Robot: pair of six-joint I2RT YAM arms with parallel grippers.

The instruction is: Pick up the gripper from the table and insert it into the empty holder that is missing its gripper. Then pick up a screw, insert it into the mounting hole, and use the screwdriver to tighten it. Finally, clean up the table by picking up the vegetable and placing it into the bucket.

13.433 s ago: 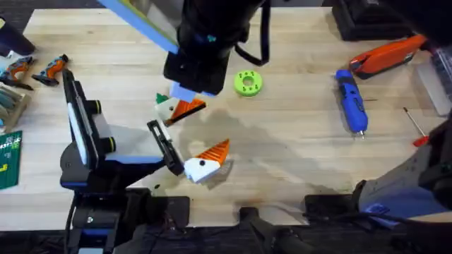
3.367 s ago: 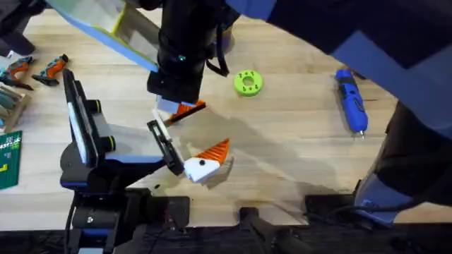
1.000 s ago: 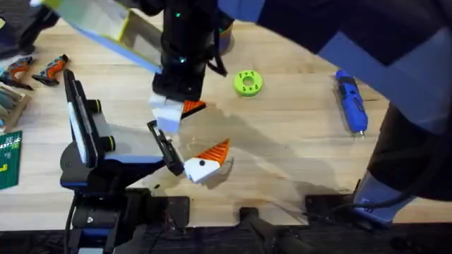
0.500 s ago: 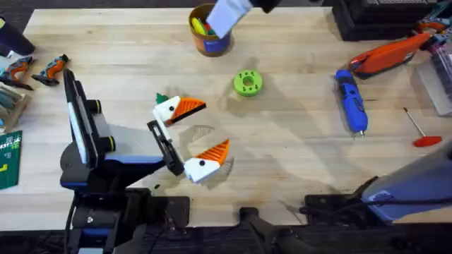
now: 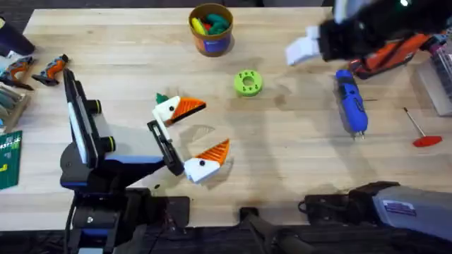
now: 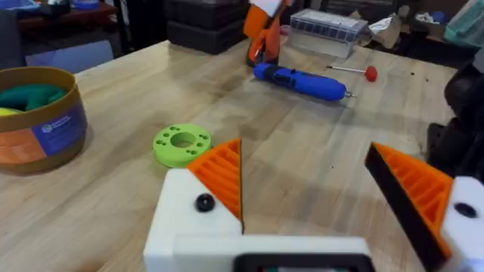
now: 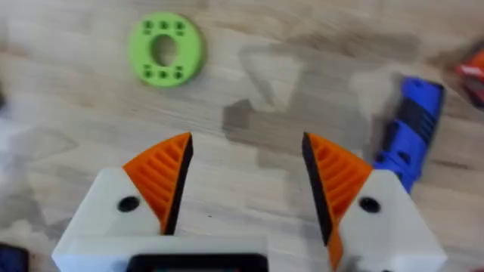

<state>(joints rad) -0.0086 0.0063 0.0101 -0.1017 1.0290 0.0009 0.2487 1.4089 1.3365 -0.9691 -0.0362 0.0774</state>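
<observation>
My left gripper [image 5: 215, 125] [image 6: 302, 151] rests open low over the table, both white mounts carrying orange ribbed tips. The loose gripper, a bare holder and a screw are out of view. A small dark-green bit [image 5: 161, 97], perhaps the vegetable, peeks out beside the far left finger. The bucket [image 5: 210, 44] [image 6: 45, 132] stands at the back with colourful toys and a teal-green piece inside. My right gripper [image 5: 305, 49] [image 7: 246, 143] hovers open and empty, raised, between the green disc and the blue screwdriver [image 5: 351, 102] [image 6: 299, 81] [image 7: 412, 136].
A lime-green disc with holes [image 5: 247, 82] [image 6: 181, 143] [image 7: 165, 49] lies mid-table. An orange tool [image 5: 388, 55], a red-handled rod [image 5: 420, 132] and a clear box [image 6: 329, 30] sit at the far right. Small tools and packets lie along the left edge [image 5: 32, 70].
My right arm moved from beside the left gripper's far finger, passed over the bucket, and has swung right to near the screwdriver. The left arm has not moved.
</observation>
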